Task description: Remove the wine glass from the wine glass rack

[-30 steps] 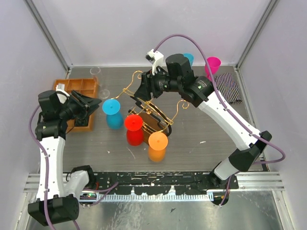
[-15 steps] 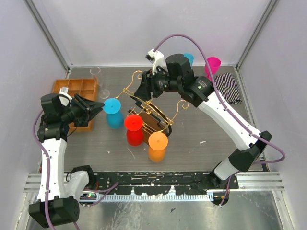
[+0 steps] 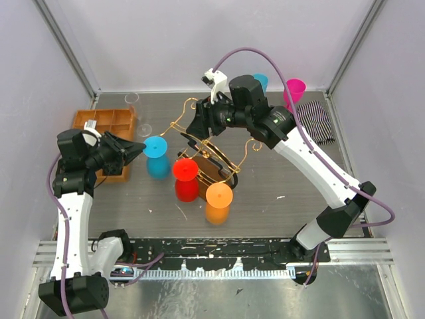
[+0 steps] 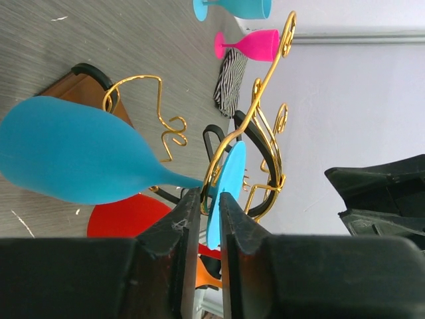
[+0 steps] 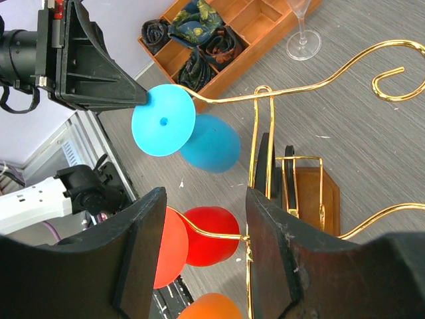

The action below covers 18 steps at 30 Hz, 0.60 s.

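Leftward, the rack (image 3: 204, 170) ends in a curled gold arm from which the blue glass (image 3: 158, 161) hangs bowl-down, its foot uppermost at the arm's tip. Bare table lies between that glass and the tray (image 3: 106, 113), and the left gripper (image 3: 138, 147) reaches across this gap, level with the foot. Its fingers (image 4: 182, 226) are drawn almost together, pinching the rim of the foot, with the stem and the gold wire just past their tips. On the far side from the gripper the red glass (image 3: 185, 179) hangs just beside the blue bowl, and the orange glass (image 3: 218, 203) hangs beyond it, nearer the arms' bases. A clear glass (image 3: 145, 129) stands by the tray's corner, near the blue foot. The right gripper (image 5: 206, 196) hovers over the rack's middle, its fingers about half open with gold wire between them
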Available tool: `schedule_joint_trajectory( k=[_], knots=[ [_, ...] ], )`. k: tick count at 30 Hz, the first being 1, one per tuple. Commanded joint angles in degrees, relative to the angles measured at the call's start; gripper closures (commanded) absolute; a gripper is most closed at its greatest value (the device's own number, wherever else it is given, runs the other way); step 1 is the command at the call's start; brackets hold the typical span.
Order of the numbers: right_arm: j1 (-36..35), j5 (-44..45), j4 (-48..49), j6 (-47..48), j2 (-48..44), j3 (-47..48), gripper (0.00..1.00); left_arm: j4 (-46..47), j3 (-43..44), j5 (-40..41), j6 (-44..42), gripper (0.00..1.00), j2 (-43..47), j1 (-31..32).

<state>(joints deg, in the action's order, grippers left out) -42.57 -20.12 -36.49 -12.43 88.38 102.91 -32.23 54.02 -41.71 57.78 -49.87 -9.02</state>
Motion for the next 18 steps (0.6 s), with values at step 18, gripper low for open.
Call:
schedule_joint_trajectory(
  k=[18],
  knots=[
    [0.3, 1.3, 1.4, 1.2, -1.7, -1.2, 0.43, -2.9, 1.4, -1.5, -2.8, 1.0, 1.0, 0.5]
  ],
)
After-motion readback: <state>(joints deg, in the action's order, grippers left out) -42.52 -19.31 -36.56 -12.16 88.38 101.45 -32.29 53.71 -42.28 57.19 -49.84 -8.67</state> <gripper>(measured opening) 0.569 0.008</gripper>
